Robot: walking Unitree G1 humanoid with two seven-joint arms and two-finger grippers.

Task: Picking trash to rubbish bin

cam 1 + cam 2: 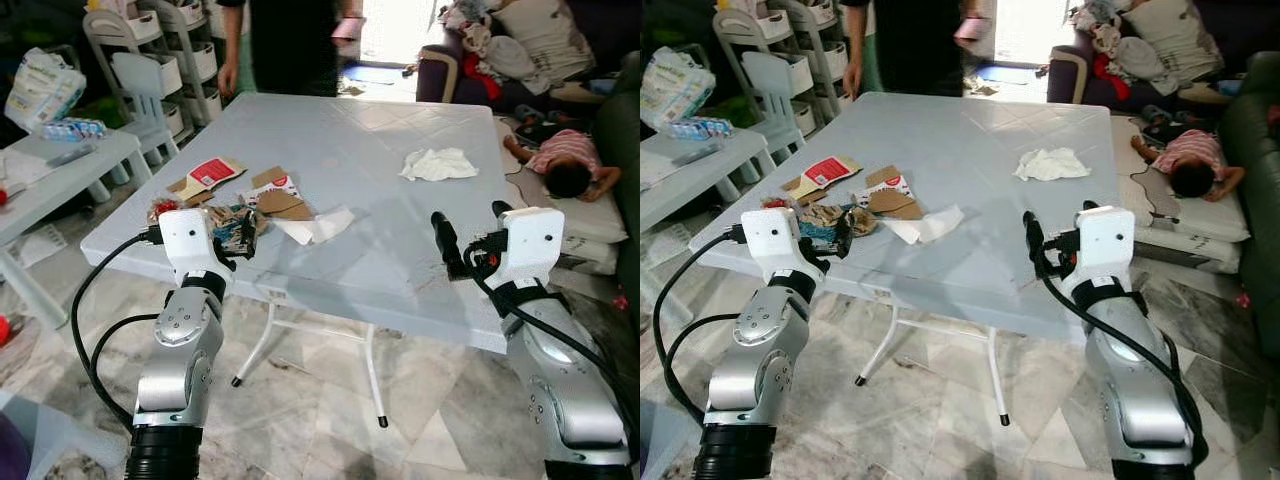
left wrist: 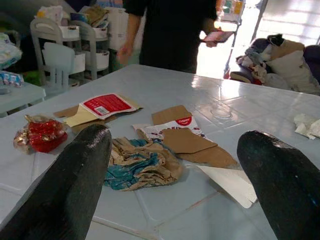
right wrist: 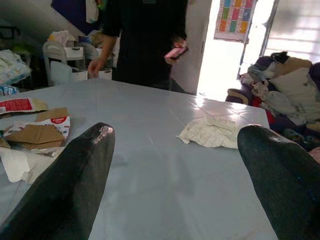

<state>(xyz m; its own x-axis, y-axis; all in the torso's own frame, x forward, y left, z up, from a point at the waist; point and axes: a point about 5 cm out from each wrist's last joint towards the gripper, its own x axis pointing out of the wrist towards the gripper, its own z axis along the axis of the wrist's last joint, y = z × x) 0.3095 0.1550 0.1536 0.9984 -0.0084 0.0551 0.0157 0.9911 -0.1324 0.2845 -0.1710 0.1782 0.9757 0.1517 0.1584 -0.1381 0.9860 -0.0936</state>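
Note:
Trash lies on the pale grey table. A crumpled blue and brown wrapper sits just ahead of my left gripper, which is open at the table's near left edge. A red foil wrapper lies beside it. Behind are a red and white card packet, brown cardboard pieces and a white paper sheet. A crumpled white tissue rests far right on the table. My right gripper is open over the near right edge, well short of the tissue.
A person in black stands at the table's far side holding a phone. Another person lies on bedding at the right by a sofa. White shelves and a small side table stand at the left.

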